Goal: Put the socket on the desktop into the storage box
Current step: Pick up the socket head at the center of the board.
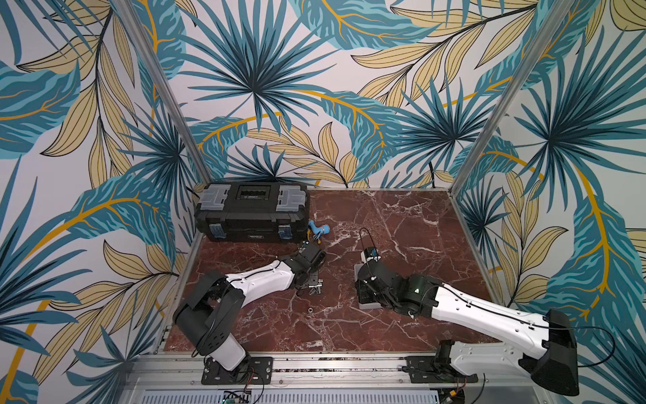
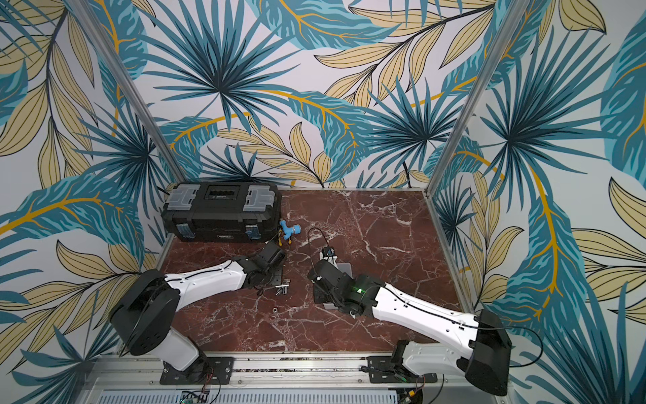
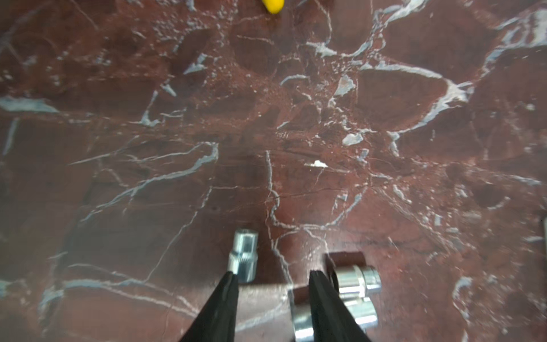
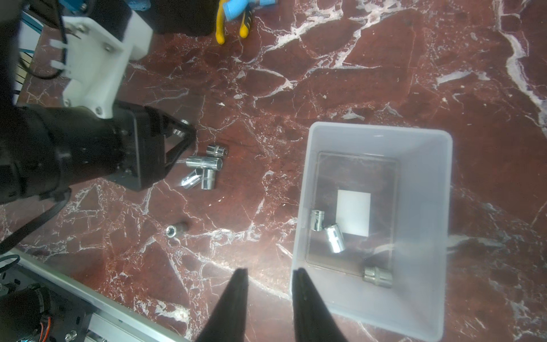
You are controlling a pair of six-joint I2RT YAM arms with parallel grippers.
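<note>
Several chrome sockets point(image 4: 207, 165) lie in a cluster on the desktop point(image 1: 402, 227), and a lone socket point(image 4: 173, 230) stands nearer the front rail. My left gripper point(image 3: 273, 275) is down at the cluster with its jaws apart. One socket point(image 3: 244, 256) lies at a fingertip, two more sockets point(image 3: 358, 279) lie outside the other finger, and another point(image 3: 302, 325) shows between the fingers. The pale grey storage box point(image 4: 376, 130) holds three sockets point(image 4: 334, 237) beside its white label. My right gripper point(image 4: 270, 271) hovers open and empty at the box's near corner.
A black toolbox point(image 1: 251, 210) stands at the back left, with a blue and yellow tool point(image 1: 318, 231) beside it. Aluminium rails point(image 1: 314, 365) edge the desktop. In both top views the right arm point(image 2: 342, 280) covers most of the storage box point(image 2: 344, 267).
</note>
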